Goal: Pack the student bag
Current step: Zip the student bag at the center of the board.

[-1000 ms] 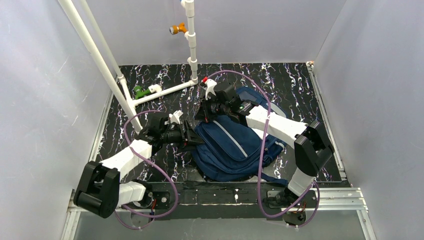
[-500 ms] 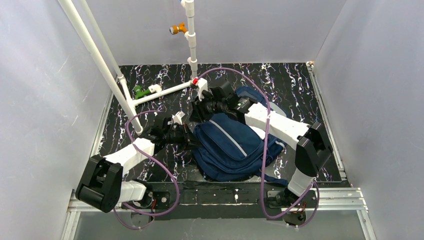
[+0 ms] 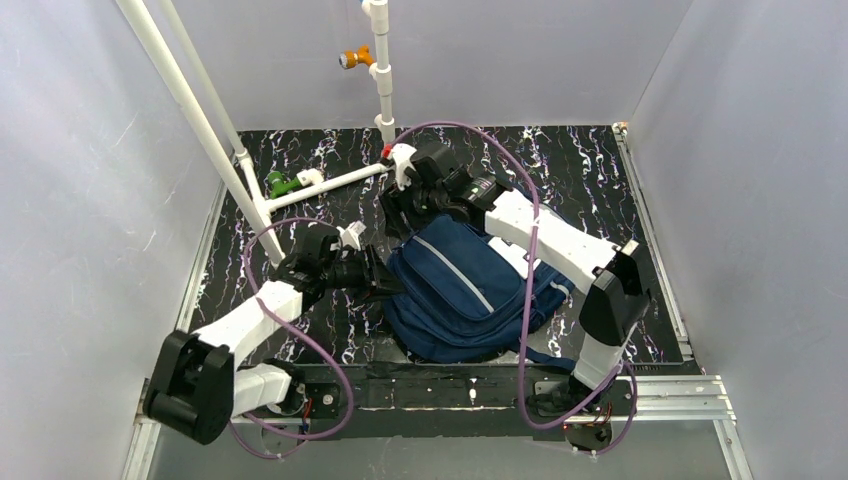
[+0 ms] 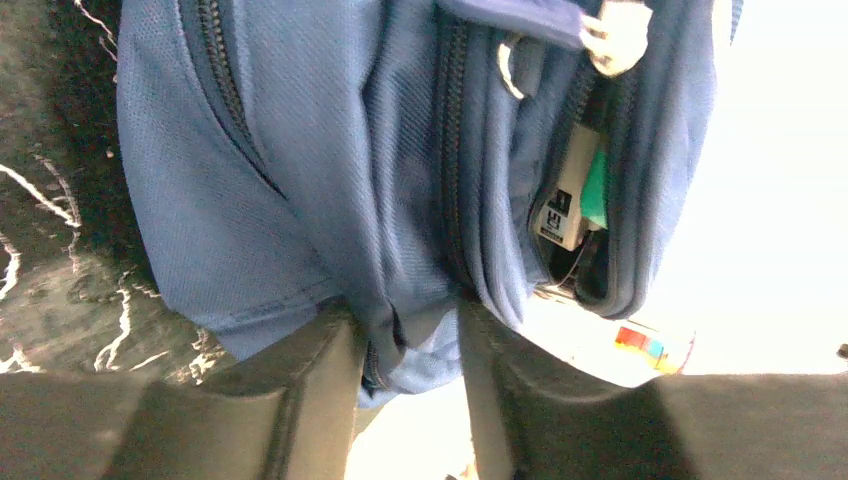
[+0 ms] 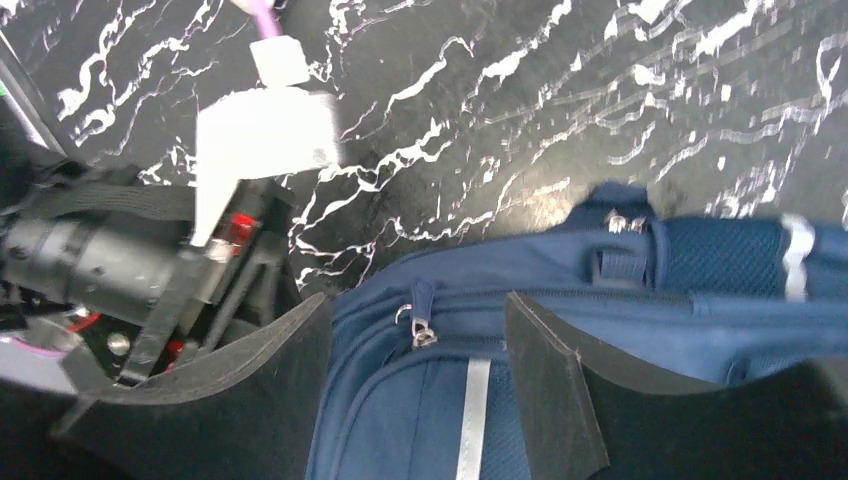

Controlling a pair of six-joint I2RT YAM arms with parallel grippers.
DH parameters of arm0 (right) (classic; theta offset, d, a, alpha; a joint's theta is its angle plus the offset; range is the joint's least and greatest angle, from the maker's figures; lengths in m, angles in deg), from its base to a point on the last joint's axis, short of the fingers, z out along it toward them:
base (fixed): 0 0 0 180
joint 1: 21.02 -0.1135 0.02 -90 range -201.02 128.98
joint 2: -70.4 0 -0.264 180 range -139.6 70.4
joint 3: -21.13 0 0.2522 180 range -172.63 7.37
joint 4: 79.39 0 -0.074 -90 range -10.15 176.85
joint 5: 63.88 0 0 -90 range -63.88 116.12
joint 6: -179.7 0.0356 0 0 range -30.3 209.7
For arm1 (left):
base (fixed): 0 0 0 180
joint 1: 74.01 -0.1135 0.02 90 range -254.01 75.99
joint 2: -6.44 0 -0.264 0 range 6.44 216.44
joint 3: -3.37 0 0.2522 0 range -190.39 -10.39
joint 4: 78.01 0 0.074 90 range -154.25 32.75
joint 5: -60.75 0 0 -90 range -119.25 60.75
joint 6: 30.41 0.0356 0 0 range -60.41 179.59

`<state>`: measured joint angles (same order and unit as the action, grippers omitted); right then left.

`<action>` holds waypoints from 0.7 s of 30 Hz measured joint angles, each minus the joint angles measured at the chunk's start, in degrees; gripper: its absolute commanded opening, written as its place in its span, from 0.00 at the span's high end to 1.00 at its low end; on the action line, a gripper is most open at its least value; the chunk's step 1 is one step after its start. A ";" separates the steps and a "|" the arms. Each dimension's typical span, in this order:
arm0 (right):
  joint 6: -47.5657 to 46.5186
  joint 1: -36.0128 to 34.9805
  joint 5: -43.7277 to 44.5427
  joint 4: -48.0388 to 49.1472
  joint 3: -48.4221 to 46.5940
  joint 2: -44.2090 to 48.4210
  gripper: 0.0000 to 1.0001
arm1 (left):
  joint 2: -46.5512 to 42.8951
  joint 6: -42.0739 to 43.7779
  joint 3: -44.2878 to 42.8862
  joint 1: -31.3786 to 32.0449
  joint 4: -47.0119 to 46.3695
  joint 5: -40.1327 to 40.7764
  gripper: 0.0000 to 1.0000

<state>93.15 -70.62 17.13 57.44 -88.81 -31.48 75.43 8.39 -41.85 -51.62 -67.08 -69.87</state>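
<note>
Backpack scene from above: the student bag (image 3: 470, 295), navy with a grey diagonal stripe, lies flat on the black marbled counter (image 3: 600, 170), in the middle of the frame and a little toward its lower edge. Its long axis runs on a slant from the lower left of the frame to the upper right. Its zipped side faces to the upper left, where both arms meet it. The left end effector (image 4: 408, 335) is at the bag's left edge. In its wrist view the two dark fingers are drawn close, with a bunched fold of blue fabric pinched between them. Above the fold a zip compartment gapes, showing a white labelled item (image 4: 562, 205) inside. The right end effector (image 5: 418, 310) hovers over the bag's top corner, just above the left one in the overhead frame. Its fingers are spread wide and straddle a zip pull (image 5: 420, 328), apparently without touching it. The pull lies straight ahead in the middle of that gap, so the right arm seems the nearer one for working this zip. The zip's track runs left to right across the right wrist frame, and the left pinch looks placed to steady the fabric
</note>
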 measured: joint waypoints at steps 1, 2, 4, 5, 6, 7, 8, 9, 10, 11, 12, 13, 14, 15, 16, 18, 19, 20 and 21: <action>2.05 0.04 1.05 -0.28 0.31 0.35 0.28 | -1.33 1.42 -0.26 0.00 1.84 0.68 0.52; 4.92 0.13 2.08 0.24 2.08 1.51 0.28 | -3.10 2.99 -0.85 0.02 4.24 1.73 0.48; 9.29 0.33 3.06 0.37 6.45 4.70 0.26 | -6.64 6.64 -2.97 0.13 9.60 3.56 0.41; 11.39 0.44 3.63 0.26 8.98 6.69 0.24 | -8.39 8.72 -4.61 0.13 12.37 4.63 0.39; 13.11 0.50 4.42 0.02 11.23 8.72 0.24 | -9.81 10.82 -6.43 0.13 14.95 5.57 0.37; 14.14 0.52 5.22 -0.24 12.83 10.25 0.24 | -10.75 12.50 -8.07 0.13 16.87 6.27 0.35; 15.10 0.74 6.36 -0.79 14.53 12.09 0.23 | -11.67 14.80 -10.29 0.11 19.23 7.45 0.34; 16.06 0.92 7.50 -1.22 16.02 14.01 0.23 | -12.17 17.05 -12.33 0.07 21.05 8.66 0.33; 16.55 1.18 8.57 -1.81 16.98 15.61 0.23 | -12.46 19.52 -14.45 0.04 22.47 10.10 0.32; 17.14 1.42 9.57 -2.25 17.77 17.14 0.24 | -12.50 21.88 -16.09 -0.02 23.17 11.52 0.30; 17.49 1.77 10.29 -2.38 18.40 18.36 0.24 | -12.48 24.06 -17.18 -0.04 23.34 12.70 0.29; 17.86 2.43 10.82 -2.34 19.32 19.74 0.24 | -12.41 26.71 -17.77 -0.07 23.02 13.75 0.29; 18.29 3.48 11.34 -2.38 20.46 21.44 0.25 | -12.26 28.85 -17.86 -0.09 22.49 14.36 0.29; 18.80 5.01 11.89 -2.51 21.79 23.19 0.25 | -11.93 31.63 -17.77 -0.11 21.75 14.86 0.30; 19.10 6.38 12.28 -2.64 22.71 24.50 0.25 | -11.34 34.42 -17.53 -0.13 20.55 15.26 0.29; 19.58 10.34 12.79 -2.64 24.79 27.50 0.25 | -9.92 39.28 -16.04 -0.15 16.33 15.43 0.34; 19.76 12.57 12.63 -2.62 25.75 28.83 0.25 | -9.01 42.42 -14.45 -0.15 12.85 15.19 0.36; 19.78 14.27 12.33 -2.58 26.40 29.73 0.26 | -7.85 45.40 -13.05 -0.15 10.19 14.80 0.38; 19.76 16.85 11.30 -2.29 27.36 30.69 0.26 | -6.47 48.48 -12.07 -0.17 8.63 14.36 0.38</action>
<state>112.90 -53.77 28.43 55.14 -61.44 -0.80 68.96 56.87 -53.92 -51.79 -58.45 -55.51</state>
